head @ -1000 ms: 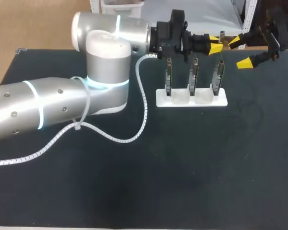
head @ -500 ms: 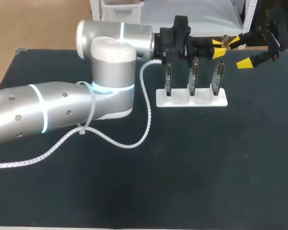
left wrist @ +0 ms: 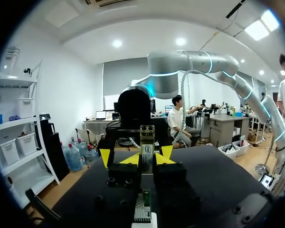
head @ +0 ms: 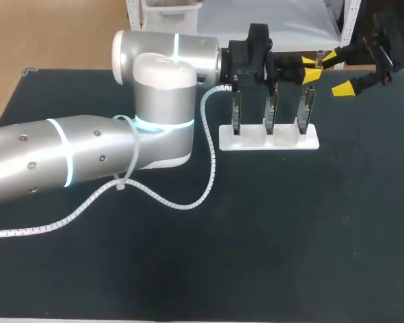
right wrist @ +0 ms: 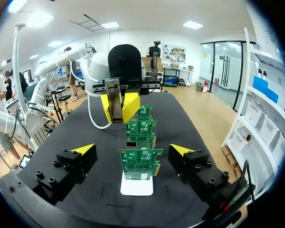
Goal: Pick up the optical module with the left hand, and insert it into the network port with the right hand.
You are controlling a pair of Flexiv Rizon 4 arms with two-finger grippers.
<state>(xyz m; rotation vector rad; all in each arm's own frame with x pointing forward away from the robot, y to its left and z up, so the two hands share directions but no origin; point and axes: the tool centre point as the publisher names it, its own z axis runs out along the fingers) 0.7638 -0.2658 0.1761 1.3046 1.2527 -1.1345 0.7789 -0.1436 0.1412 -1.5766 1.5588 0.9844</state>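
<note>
White stand point(head: 269, 141) carrying 3 upright circuit boards point(head: 271, 108). Above the stand's right end, the left gripper point(head: 310, 69) pinches the optical module point(left wrist: 147, 142) between its tips, with part of the module clear of them. Beyond the stand's right end, the right gripper point(head: 337, 72) hangs with its fingers spread wide. Handover judged next: the right fingers should close squarely on the module's free part before the left lets go. The network port cannot be made out.

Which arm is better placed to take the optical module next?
Right, probably: the right gripper is open, empty and facing the optical module, which the left gripper holds clamped.
</note>
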